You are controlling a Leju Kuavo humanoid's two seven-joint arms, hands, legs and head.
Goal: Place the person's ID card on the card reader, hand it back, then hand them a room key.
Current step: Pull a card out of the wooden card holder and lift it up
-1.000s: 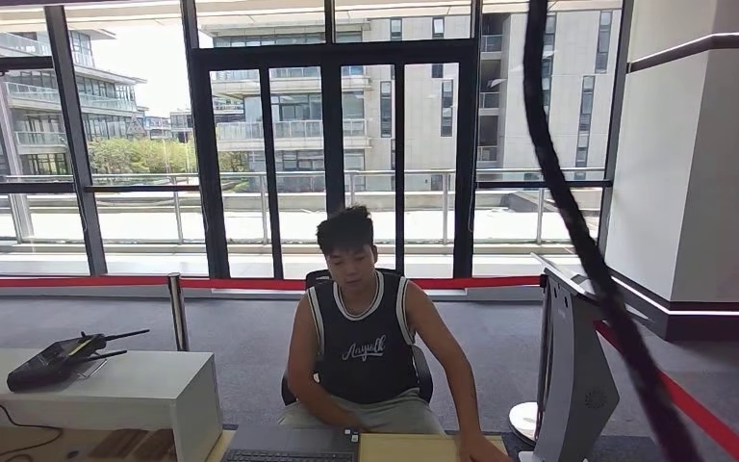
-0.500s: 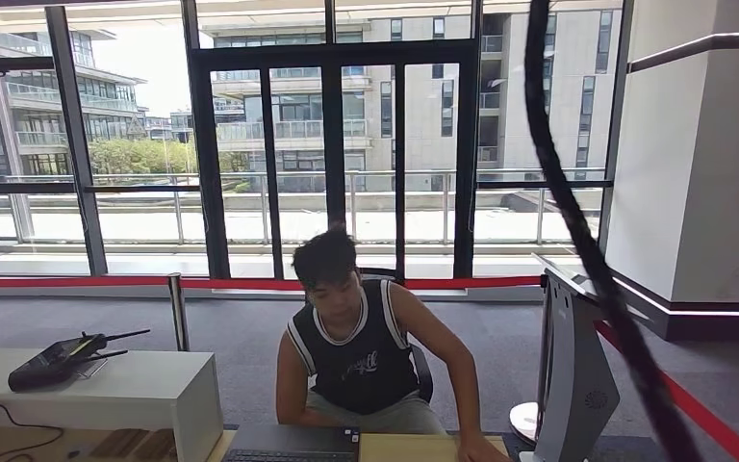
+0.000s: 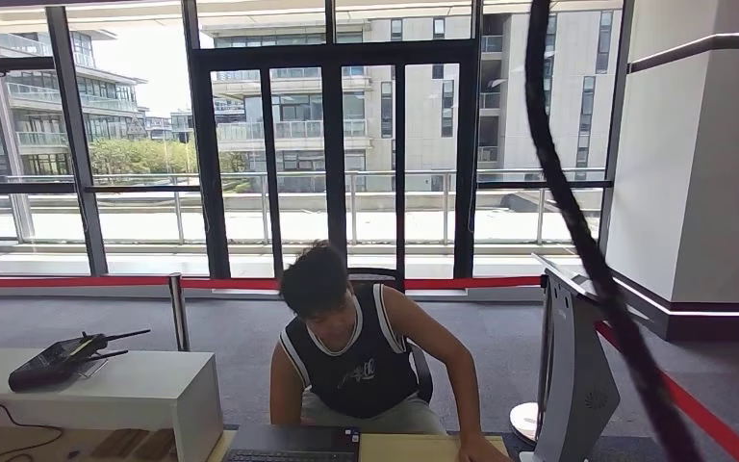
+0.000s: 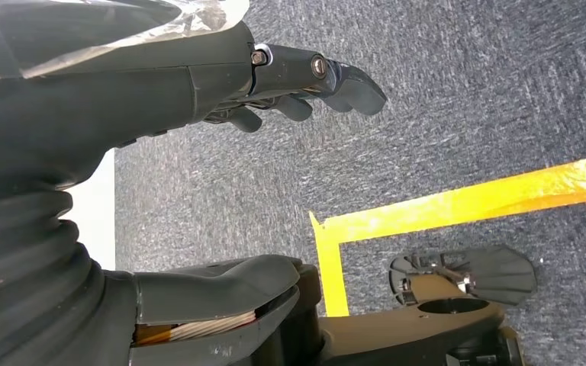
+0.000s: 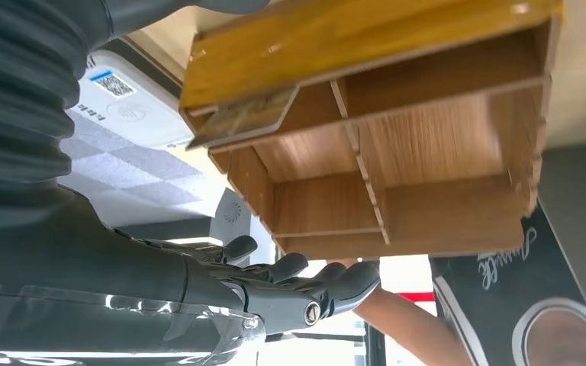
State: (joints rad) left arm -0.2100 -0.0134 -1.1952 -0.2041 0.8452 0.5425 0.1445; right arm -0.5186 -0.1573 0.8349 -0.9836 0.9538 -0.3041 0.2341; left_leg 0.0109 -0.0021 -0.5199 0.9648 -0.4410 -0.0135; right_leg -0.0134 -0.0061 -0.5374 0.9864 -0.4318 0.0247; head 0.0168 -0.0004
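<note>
1. ID card: cannot pick it out in any view. The seated person in the black sleeveless jersey (image 3: 346,356) leans over the tan wooden surface (image 3: 414,448), their hand (image 3: 481,449) at its near edge; whether it holds a card cannot be told
2. White flat card reader with a blue label (image 5: 126,103) lies just beside the open compartmented wooden box (image 5: 427,145). A thin brownish card (image 5: 248,118) is slotted in one end compartment of the box; judged to be a room key, unconfirmed
3. Right hand (image 5: 290,286): fingers extended and slightly apart, holding nothing, near the box's open side. The person's bare forearm (image 5: 400,320) lies just beyond the fingertips
4. Left hand (image 4: 275,84): fingers loosely spread, empty, hanging over the grey carpet floor (image 4: 465,91) with its yellow tape outline (image 4: 458,202)
5. Step in hand, judged: receiving the ID card. To do it well: present the right hand spread and steady towards the person's forearm, close on the card's flat faces, then lay it flat on the reader's top face
6. Edges: the box wall stands beside the reader, so approach from the reader's free side. A dark keyboard (image 3: 293,445) takes part of the surface
7. Open room: a tall white kiosk (image 3: 573,375) and a black braided cable (image 3: 577,221) crowd the right side, so keep right-arm sweeps short
</note>
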